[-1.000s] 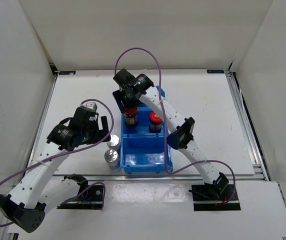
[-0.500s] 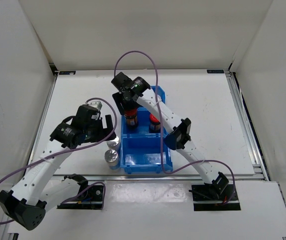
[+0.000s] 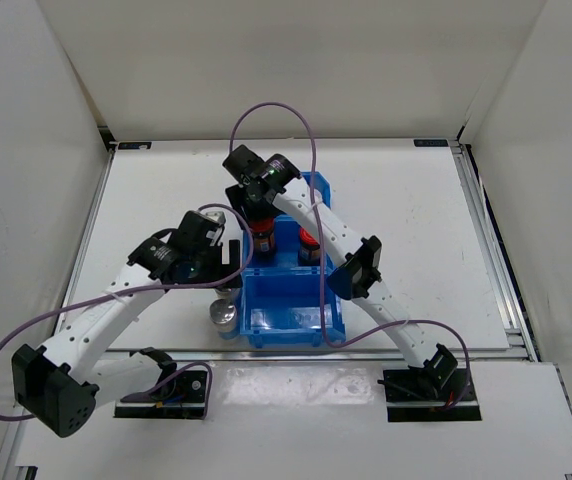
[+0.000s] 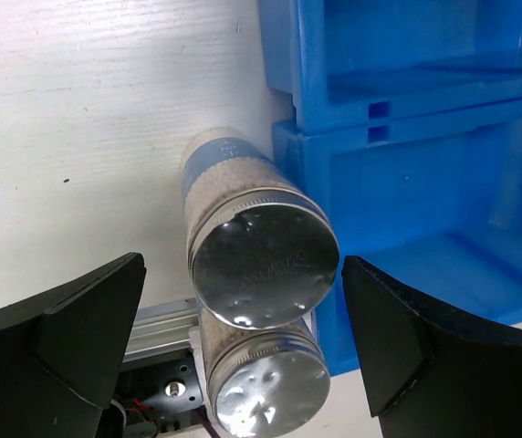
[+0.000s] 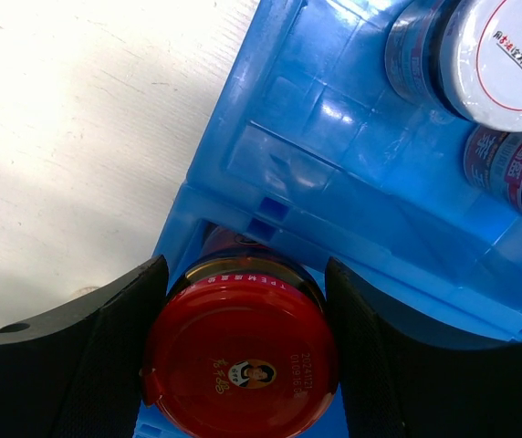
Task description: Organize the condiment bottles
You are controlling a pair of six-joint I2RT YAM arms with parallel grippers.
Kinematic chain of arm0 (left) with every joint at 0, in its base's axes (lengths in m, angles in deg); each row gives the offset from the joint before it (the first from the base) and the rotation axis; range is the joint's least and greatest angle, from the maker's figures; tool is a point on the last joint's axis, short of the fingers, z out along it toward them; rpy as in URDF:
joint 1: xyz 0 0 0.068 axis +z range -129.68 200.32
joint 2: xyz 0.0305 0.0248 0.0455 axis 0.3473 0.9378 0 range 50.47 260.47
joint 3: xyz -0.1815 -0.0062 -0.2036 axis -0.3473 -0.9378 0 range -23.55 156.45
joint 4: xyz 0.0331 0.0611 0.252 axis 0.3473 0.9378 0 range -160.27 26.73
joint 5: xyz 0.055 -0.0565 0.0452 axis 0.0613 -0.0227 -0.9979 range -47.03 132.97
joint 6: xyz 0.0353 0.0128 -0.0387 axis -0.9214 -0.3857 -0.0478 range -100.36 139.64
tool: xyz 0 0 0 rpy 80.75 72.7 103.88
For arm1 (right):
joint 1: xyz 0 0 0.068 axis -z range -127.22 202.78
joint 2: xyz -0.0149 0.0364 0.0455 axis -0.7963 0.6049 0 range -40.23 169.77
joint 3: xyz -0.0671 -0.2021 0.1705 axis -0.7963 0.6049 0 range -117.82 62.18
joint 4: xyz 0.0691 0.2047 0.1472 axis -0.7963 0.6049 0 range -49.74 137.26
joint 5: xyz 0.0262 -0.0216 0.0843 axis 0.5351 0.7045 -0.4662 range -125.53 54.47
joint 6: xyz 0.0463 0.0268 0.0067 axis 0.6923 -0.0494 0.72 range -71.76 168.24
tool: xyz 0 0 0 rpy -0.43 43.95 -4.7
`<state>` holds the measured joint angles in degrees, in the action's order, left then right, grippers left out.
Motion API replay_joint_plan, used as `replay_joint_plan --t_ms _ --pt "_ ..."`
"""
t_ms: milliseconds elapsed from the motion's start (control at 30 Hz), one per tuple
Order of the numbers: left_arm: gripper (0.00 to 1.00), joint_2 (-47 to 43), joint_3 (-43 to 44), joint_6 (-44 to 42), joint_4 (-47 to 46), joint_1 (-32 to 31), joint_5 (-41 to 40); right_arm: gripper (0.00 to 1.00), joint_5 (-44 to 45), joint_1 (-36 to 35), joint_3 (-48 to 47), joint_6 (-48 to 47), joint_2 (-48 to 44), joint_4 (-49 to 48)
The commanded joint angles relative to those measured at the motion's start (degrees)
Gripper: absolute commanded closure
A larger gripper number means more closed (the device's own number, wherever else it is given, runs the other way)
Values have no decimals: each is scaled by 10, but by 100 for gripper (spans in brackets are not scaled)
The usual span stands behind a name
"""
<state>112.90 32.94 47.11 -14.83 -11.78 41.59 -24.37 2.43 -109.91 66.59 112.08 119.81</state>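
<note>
silver-lid jar (image 4: 263,269): bare metal lid, shiny, lightly dented; clear glossy body. red-lid jar (image 5: 240,351): smooth glossy lid. white-lid jar (image 5: 507,50): smooth satin lid. bin (image 5: 334,155): glossy translucent blue plastic. bench (image 4: 88,109): matt white, faintly grainy. fingers (image 4: 69,338): matt black plastic.

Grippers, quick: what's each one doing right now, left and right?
Left gripper: open, straddling the silver-capped jar, not touching it.
Right gripper: closed on the red-capped jar.
</note>
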Motion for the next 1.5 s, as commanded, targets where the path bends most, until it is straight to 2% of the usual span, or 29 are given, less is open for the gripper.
replay_joint_plan --t_ms 0,67,367,433,700,800,833,867,967,1000,1133,1200,1233,1333,1467 --pt "0 -5 -5 -2 -16 -2 -8 77 1 15 -15 13 20 140" --pt "0 -5 -5 -2 -17 -2 -3 70 1 15 -4 13 20 140" --pt "0 18 -5 -2 -28 -2 2 72 -36 25 28 18 14 140" --pt "0 18 -5 -2 -28 -2 -3 77 -17 25 47 24 5 140" --pt "1 30 -5 -2 -39 -2 -8 74 -20 25 87 31 -28 127" --pt "1 30 -5 -2 -45 -2 -8 74 -36 39 160 39 -54 99" --pt "1 30 -5 -2 -45 -2 -14 74 -36 39 250 39 -94 77" --pt "1 30 -5 -2 -45 -2 -14 74 -36 39 314 39 -124 2" --pt "1 30 -5 -2 -39 -2 -20 74 -42 46 533 39 -260 -139" --pt "1 30 -5 -2 -39 -2 -20 74 -48 54 561 39 -282 -152" --pt "1 23 -5 3 -39 -2 -31 72 -55 42 620 6 -337 -176" --pt "1 23 -5 8 -39 -2 -31 71 -33 25 644 -16 -357 -224" --pt "1 23 -5 8 -39 -2 -31 67 -12 13 654 -28 -357 -234" --pt "1 23 -5 8 -34 -2 -31 64 -6 13 640 -28 -348 -240" --pt "1 30 -5 8 -34 -2 -31 61 10 8 576 -41 -321 -228"
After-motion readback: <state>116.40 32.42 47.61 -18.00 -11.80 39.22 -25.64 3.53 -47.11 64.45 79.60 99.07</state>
